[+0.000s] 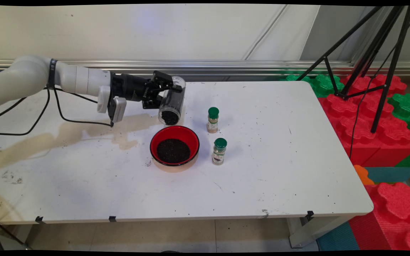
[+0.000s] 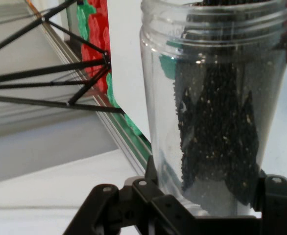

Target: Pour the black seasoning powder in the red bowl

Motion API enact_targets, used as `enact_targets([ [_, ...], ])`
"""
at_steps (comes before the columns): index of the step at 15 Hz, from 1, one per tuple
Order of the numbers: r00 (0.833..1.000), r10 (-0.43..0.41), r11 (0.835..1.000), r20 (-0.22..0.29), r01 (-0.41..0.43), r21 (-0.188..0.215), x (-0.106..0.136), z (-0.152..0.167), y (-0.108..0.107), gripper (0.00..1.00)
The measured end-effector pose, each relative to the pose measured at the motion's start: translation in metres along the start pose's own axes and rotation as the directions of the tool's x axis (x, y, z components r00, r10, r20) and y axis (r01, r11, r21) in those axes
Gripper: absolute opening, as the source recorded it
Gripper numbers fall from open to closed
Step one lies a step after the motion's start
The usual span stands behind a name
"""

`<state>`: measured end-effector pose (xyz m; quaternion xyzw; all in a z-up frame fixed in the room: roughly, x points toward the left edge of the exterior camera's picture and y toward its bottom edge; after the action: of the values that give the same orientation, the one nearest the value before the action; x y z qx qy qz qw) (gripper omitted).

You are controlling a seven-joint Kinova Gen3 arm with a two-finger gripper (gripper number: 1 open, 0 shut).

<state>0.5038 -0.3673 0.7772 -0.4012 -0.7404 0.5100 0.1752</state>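
Overhead, the gripper (image 1: 166, 93) is clamped on a clear jar (image 1: 171, 103) tipped mouth-down above the red bowl (image 1: 174, 145), so dark grains sit at its mouth and cover the bowl's bottom. Two green-capped shakers (image 1: 213, 120) stand just right of the bowl. Only the hand view shows grains clinging along the jar's (image 2: 217, 98) wall.

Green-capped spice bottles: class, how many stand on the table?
2. One green-capped spice bottle stands beyond the red bowl's right side; the other spice bottle stands beside the bowl's right rim, nearer the camera. None seems hidden.
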Motion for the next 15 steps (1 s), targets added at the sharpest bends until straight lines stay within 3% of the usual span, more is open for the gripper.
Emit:
enact_targets([
  [4,0.991,-0.131,0.991,0.007,0.131,-0.01,-0.002,-0.005,-0.002,0.0],
  [8,0.968,-0.25,0.968,0.02,0.25,-0.012,-0.004,-0.009,-0.006,0.0],
  [13,0.908,-0.417,0.909,0.042,0.417,0.001,-0.008,-0.012,-0.017,0.0],
  [15,0.868,-0.494,0.869,0.05,0.494,0.014,-0.01,-0.013,-0.022,0.0],
])
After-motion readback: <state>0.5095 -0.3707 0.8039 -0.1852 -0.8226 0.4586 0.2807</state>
